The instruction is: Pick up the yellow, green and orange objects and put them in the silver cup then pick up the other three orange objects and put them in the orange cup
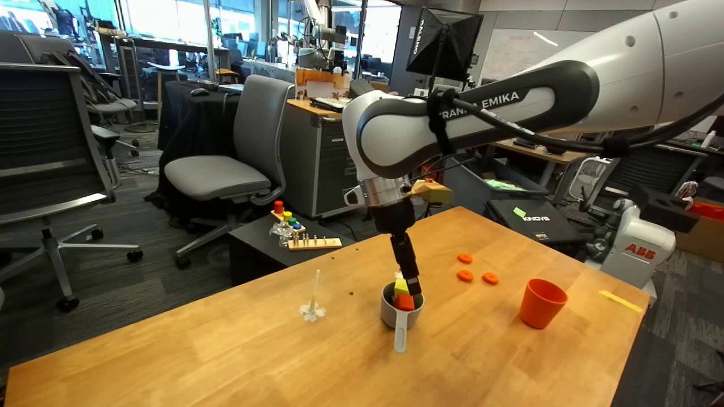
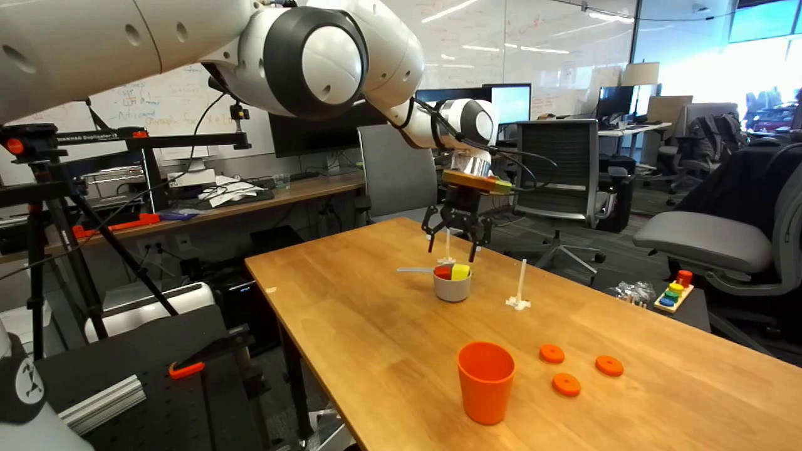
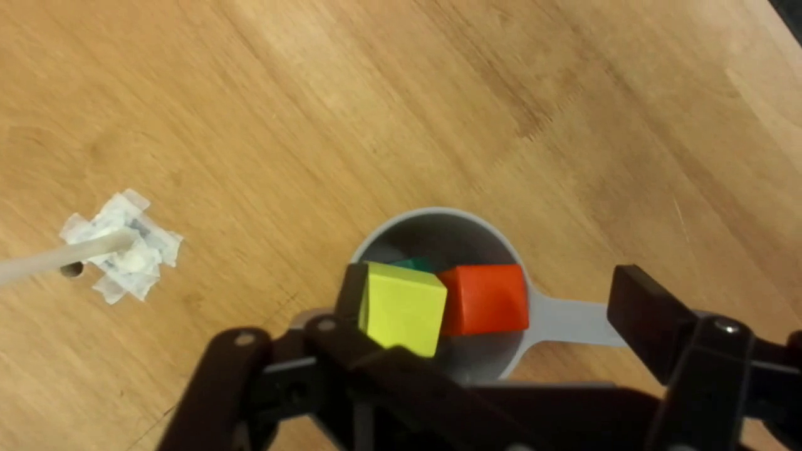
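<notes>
Tabletop [image 2: 376, 326], gripper [image 2: 451, 255] above silver cup [image 2: 452, 291]

In an exterior view, a grey chair [image 1: 251, 148] is standing at ten o'clock; at four, a yellow strip [image 1: 621, 301] is lying on the table [image 1: 198, 339]. In the wrist view, a pale rod [image 3: 66, 254] is rising from white tape [image 3: 147, 260] at nine.

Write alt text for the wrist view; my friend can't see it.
From above, a grey handled cup holds a yellow block, a red block and a mostly hidden green piece. The open gripper shows along the bottom; at left, a pale rod is taped to the table.
</notes>
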Motion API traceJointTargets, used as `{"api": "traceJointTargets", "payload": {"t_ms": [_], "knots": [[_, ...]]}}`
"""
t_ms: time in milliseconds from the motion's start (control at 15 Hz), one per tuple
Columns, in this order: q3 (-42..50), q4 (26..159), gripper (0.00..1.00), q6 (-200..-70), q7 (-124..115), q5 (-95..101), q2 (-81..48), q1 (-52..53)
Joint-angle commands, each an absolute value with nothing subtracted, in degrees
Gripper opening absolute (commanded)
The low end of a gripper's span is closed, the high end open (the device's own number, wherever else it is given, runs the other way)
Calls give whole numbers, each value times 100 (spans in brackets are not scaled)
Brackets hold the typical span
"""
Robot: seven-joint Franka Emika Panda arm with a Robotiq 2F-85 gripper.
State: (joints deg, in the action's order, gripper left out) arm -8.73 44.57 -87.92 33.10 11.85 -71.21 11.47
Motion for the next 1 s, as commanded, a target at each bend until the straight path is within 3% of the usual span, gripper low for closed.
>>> {"api": "traceJointTargets", "payload": {"t_ms": [0, 600, 933], "knots": [[-884, 4383, 100, -8575, 3242, 1127, -7052, 1127], [-32, 4802, 100, -8650, 2508, 1937, -6220, 1008], [204, 5266, 100, -8759, 2051, 1651, -5794, 369]]}}
